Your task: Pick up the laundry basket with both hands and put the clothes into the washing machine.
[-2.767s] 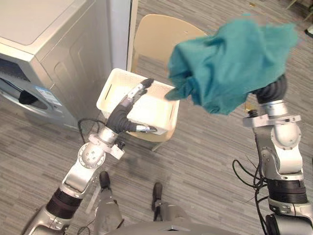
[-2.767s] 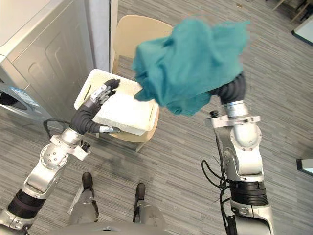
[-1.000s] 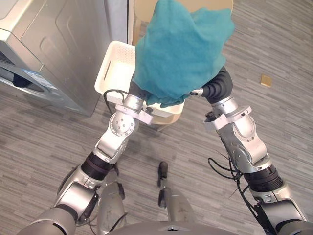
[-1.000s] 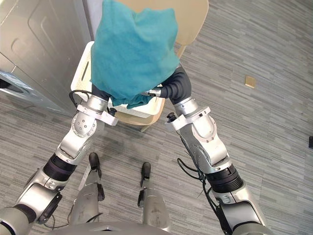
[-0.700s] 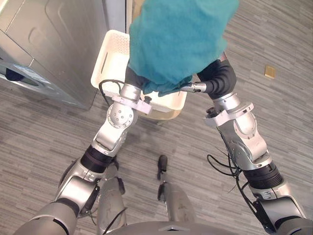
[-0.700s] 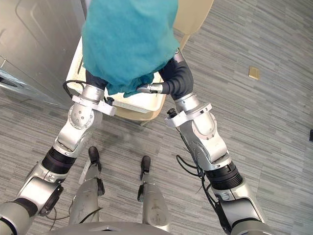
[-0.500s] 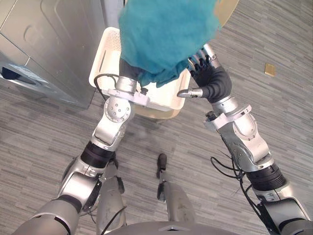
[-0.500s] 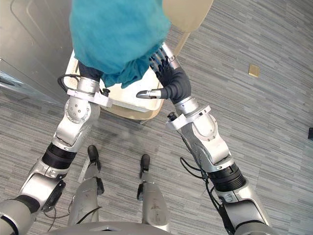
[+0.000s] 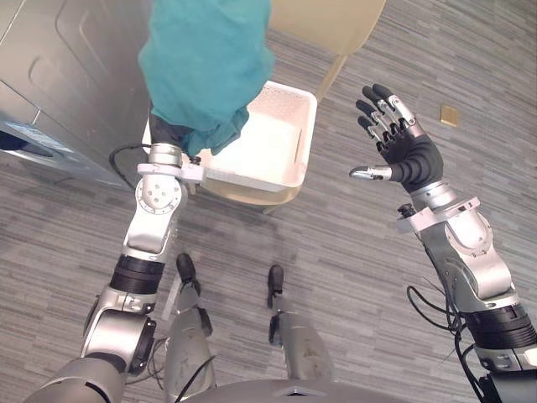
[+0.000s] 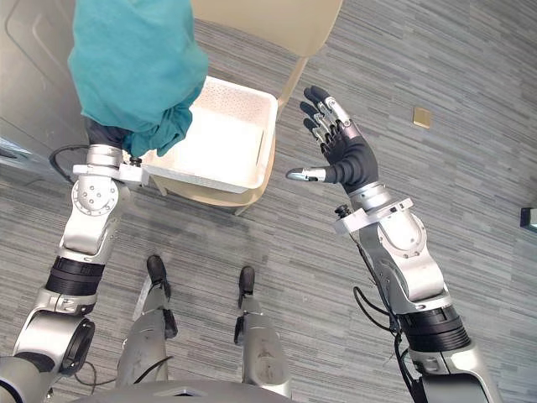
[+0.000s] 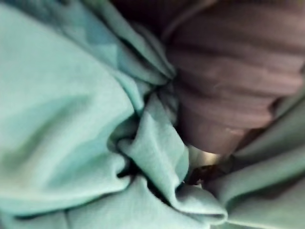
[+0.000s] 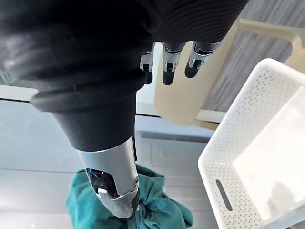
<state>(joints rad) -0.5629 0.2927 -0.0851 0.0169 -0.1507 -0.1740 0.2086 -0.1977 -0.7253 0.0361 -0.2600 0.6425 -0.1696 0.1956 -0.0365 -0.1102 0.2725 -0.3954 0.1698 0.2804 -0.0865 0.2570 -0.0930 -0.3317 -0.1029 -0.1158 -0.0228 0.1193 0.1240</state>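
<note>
One teal cloth (image 9: 205, 67), soft and crumpled into deep folds, hangs draped over the left hand (image 11: 228, 86), above the left end of the basket (image 9: 307, 126) and close beside the grey washer (image 9: 59, 75). The cloth wraps that hand, which grips it. The white basket, with perforated walls and slot handles, sits on a beige chair (image 9: 327, 21). The right hand (image 9: 403, 151) hangs in the air to the basket's right, well apart from it, fingers straight and spread, holding nothing.
</note>
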